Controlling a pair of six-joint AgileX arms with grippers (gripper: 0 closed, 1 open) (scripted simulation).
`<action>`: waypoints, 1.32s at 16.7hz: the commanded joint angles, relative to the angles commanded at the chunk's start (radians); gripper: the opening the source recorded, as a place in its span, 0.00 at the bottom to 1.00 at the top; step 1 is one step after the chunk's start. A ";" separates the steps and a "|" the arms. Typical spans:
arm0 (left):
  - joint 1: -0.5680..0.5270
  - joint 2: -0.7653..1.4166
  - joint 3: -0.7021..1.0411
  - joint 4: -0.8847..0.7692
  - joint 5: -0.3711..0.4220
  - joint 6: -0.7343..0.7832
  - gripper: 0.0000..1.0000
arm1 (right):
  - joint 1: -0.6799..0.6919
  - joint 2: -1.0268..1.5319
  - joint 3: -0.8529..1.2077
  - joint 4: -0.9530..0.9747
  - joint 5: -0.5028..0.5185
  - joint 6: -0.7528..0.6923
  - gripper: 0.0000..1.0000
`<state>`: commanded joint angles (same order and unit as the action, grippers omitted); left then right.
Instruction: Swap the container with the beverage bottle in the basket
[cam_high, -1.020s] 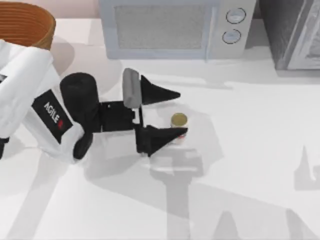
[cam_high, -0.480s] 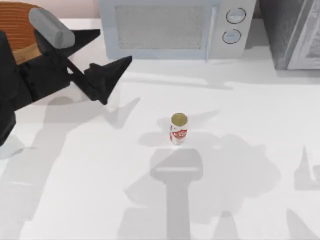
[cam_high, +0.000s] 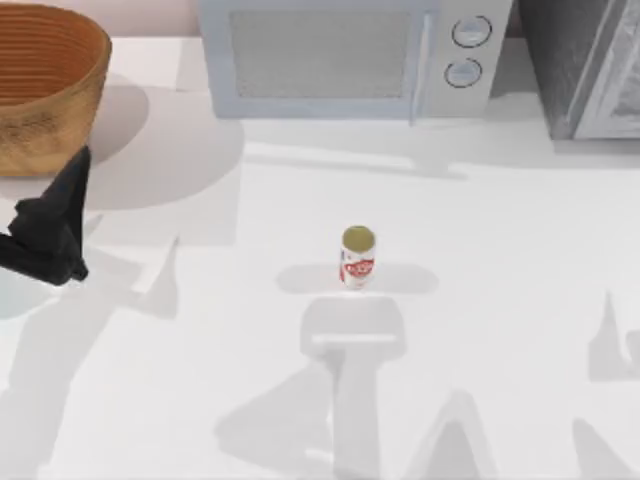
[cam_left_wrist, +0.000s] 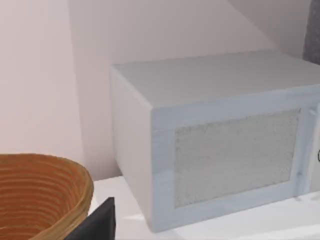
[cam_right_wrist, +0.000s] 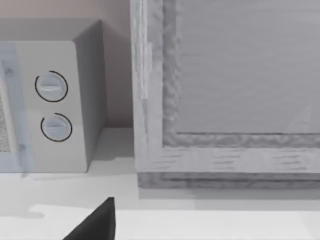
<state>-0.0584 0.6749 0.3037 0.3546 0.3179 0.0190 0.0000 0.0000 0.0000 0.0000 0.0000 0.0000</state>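
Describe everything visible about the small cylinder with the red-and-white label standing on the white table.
The small upright beverage bottle is a short cylinder with a red-and-white label around its body and a round dull-gold top. It stands upright near the middle of the white table, in front of the pale microwave, casting a shadow beside it. Nothing touches it but the table; it is not in the woven orange-brown basket at the far left corner.
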 joint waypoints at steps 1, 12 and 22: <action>0.010 -0.106 -0.042 -0.052 -0.047 0.000 1.00 | 0.000 0.000 0.000 0.000 0.000 0.000 1.00; 0.058 -0.675 -0.304 -0.355 -0.318 -0.019 1.00 | 0.000 0.000 0.000 0.000 0.000 0.000 1.00; 0.101 -0.526 -0.318 -0.264 -0.294 -0.012 1.00 | 0.000 0.000 0.000 0.000 0.000 0.000 1.00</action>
<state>0.0425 0.1486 -0.0142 0.0905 0.0235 0.0070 0.0000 0.0000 0.0000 0.0000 0.0000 0.0000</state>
